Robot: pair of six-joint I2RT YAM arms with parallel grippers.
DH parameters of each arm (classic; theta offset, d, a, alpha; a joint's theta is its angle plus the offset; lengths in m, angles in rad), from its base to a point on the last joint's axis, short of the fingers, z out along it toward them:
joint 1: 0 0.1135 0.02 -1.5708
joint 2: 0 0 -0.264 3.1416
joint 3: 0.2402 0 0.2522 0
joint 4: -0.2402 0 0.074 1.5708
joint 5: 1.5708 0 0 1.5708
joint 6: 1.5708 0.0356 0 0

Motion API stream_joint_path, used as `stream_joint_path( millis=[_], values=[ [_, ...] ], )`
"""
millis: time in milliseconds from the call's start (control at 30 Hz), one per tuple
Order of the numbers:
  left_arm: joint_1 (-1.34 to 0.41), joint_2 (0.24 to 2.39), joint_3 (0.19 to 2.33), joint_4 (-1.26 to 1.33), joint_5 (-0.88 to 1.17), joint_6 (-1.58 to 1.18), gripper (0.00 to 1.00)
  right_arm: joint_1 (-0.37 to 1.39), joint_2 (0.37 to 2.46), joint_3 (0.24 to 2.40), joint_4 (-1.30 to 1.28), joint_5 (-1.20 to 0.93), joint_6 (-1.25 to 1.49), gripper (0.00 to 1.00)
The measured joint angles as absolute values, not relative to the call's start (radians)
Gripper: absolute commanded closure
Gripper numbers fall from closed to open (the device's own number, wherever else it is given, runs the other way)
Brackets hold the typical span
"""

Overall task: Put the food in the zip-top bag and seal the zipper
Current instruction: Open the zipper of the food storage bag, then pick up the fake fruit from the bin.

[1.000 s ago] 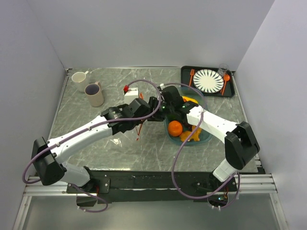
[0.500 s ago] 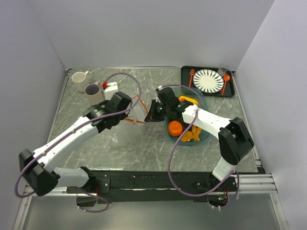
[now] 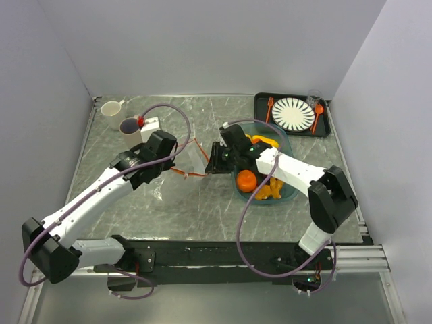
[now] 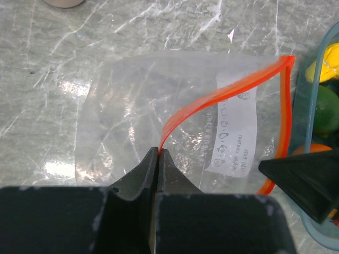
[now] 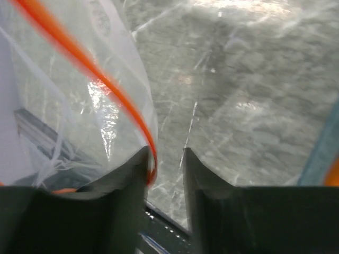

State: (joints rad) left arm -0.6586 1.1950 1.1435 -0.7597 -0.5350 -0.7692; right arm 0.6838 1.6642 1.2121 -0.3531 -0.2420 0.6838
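The clear zip-top bag [image 3: 192, 159] is held up above the marble table between my two grippers, its mouth spread open toward the teal tray. My left gripper [image 3: 173, 169] is shut on the zipper [image 4: 222, 94], pinching the near lip of the orange-red strip at my fingertips [image 4: 159, 152]. My right gripper [image 3: 210, 165] is open at the mouth's other side; the strip [image 5: 145, 138] lies in the gap against its left finger [image 5: 135, 164]. The food sits in the teal tray [image 3: 289, 192]: an orange [image 3: 246, 179], yellow-orange pieces [image 3: 270, 190], a yellow piece [image 4: 329, 57] and a green piece [image 4: 326, 111].
A white cup [image 3: 111, 108] and a beige cup [image 3: 129, 127] stand at the back left, close to my left wrist. A black tray [image 3: 262, 101] at the back right holds a striped plate [image 3: 292, 113], an orange fork [image 3: 269, 106], a spoon [image 3: 317, 115] and a glass [image 3: 314, 98].
My left gripper has pulled left and back with the strip, away from the right gripper, spreading the bag's mouth. The right gripper has shifted slightly down.
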Motion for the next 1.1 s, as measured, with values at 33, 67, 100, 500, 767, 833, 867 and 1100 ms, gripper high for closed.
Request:
stream_joint_path(
  millis=[33,67,100,500,767,833,867,1100],
  values=[
    [-0.658,1.202,1.142,-0.754,-0.532,-0.770,0.99,0.683,1.654,1.213,-0.366,-0.228,0.682,0.32],
    [-0.658,1.208,1.139,-0.745,-0.525,-0.770,0.99,0.683,1.639,1.213,-0.384,-0.210,0.673,0.28],
    [-0.658,1.212,1.137,-0.740,-0.520,-0.771,0.99,0.682,1.617,1.213,-0.403,-0.189,0.664,0.26],
    [-0.658,1.224,1.098,-0.685,-0.465,-0.767,0.99,0.595,1.214,1.146,-0.472,0.099,0.601,0.01],
    [-0.659,1.224,1.084,-0.632,-0.399,-0.722,0.99,0.398,1.302,1.079,-0.541,0.138,0.433,0.00],
    [-0.664,1.224,1.084,-0.620,-0.379,-0.709,0.99,0.386,1.342,1.073,-0.548,0.138,0.397,0.00],
    [-0.667,1.224,1.084,-0.612,-0.370,-0.699,0.99,0.381,1.364,1.073,-0.550,0.139,0.381,0.00],
    [-0.720,1.230,1.084,-0.567,-0.327,-0.645,0.99,0.360,1.498,1.075,-0.550,0.152,0.299,0.00]
  ],
)
